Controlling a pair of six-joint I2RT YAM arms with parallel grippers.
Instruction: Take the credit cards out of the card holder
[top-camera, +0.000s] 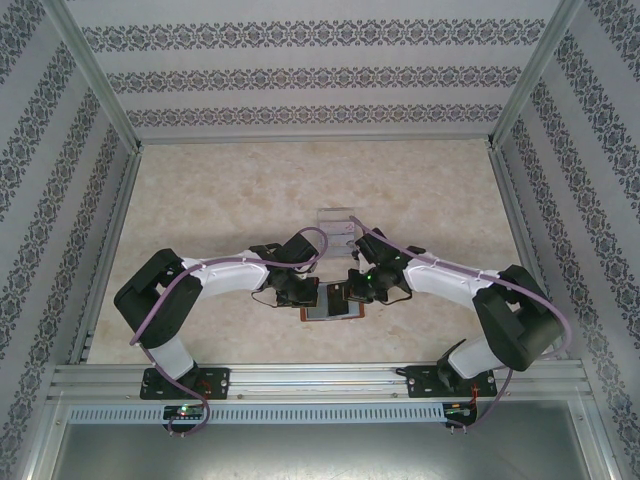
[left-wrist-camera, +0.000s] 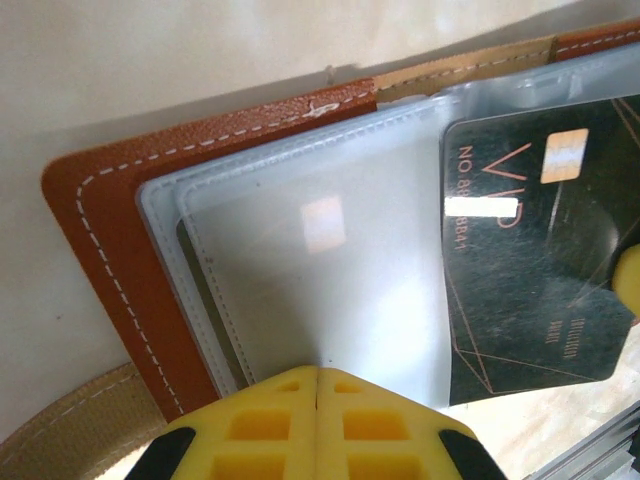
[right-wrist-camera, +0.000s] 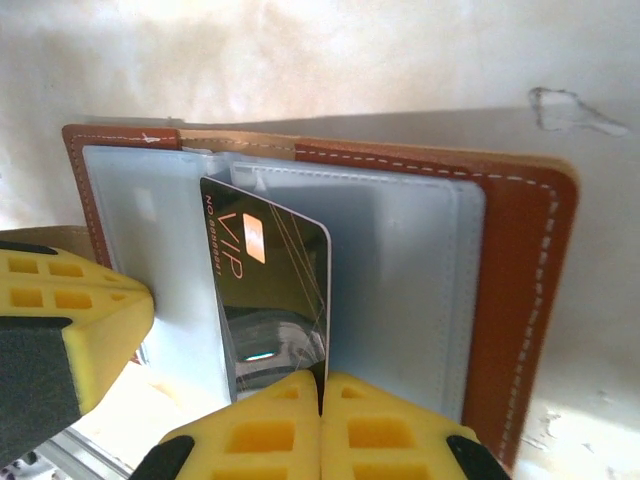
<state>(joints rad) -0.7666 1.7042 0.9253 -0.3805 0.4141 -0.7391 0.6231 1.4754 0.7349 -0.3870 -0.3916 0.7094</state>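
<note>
Card holder (top-camera: 333, 308) lies open on the surface (top-camera: 250, 200).
Top: left tool (top-camera: 303, 296) and right tool (top-camera: 352, 288) meet over it. Left wrist: left tool (left-wrist-camera: 318, 385) pressed together at the edge of a clear sleeve (left-wrist-camera: 320, 290). Right wrist: right tool (right-wrist-camera: 322, 392) pinches the black VIP card (right-wrist-camera: 268, 270).

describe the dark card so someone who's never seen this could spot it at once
On the table, find the open brown card holder between the left gripper and right gripper. The dark card sticks out from its pale sleeves near the fold. It alone is glossy black, lettered VIP in copper.
</note>
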